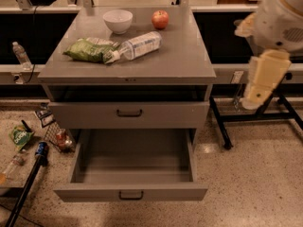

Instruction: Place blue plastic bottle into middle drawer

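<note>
The blue plastic bottle [138,46] lies on its side on the grey cabinet top [180,60], white cap toward the left, touching a green bag [88,50]. The middle drawer [131,191] is the lowest one; it is pulled fully open and nothing lies in it. The drawer above it [129,113] is shut. My gripper [252,100] hangs at the lower end of the pale arm to the right of the cabinet, above cabinet-top height, well away from the bottle and holding nothing that I can see.
A white bowl [118,21] and a red apple [160,19] stand at the back of the cabinet top. A black stand's legs [246,119] are on the floor at right. Litter, a small clear bottle [20,54] and a dark pole [26,186] are at left.
</note>
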### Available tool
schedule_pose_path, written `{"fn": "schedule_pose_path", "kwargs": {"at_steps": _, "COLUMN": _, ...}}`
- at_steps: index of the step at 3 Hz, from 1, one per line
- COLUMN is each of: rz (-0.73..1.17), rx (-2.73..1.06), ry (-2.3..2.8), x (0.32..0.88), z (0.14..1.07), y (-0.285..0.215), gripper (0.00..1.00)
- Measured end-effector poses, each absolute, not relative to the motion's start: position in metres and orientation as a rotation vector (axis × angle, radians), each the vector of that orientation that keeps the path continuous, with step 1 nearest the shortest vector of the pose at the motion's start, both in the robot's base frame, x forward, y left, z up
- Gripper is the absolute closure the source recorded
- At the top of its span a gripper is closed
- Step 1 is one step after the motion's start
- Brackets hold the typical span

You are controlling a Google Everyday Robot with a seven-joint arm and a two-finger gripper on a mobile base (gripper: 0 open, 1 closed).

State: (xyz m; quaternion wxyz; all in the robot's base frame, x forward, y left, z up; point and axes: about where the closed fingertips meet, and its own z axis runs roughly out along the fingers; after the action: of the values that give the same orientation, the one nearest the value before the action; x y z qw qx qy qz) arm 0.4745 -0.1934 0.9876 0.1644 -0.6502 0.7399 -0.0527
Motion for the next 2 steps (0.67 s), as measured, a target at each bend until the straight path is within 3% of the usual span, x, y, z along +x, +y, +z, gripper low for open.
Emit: {"fn": "schedule_pose_path", "kwargs": {"at_steps": 2, "rz": -0.277, "rx": -2.128, "ry": 1.755, "x": 0.568, "z": 1.025, "y": -0.106, "gripper": 0.00}}
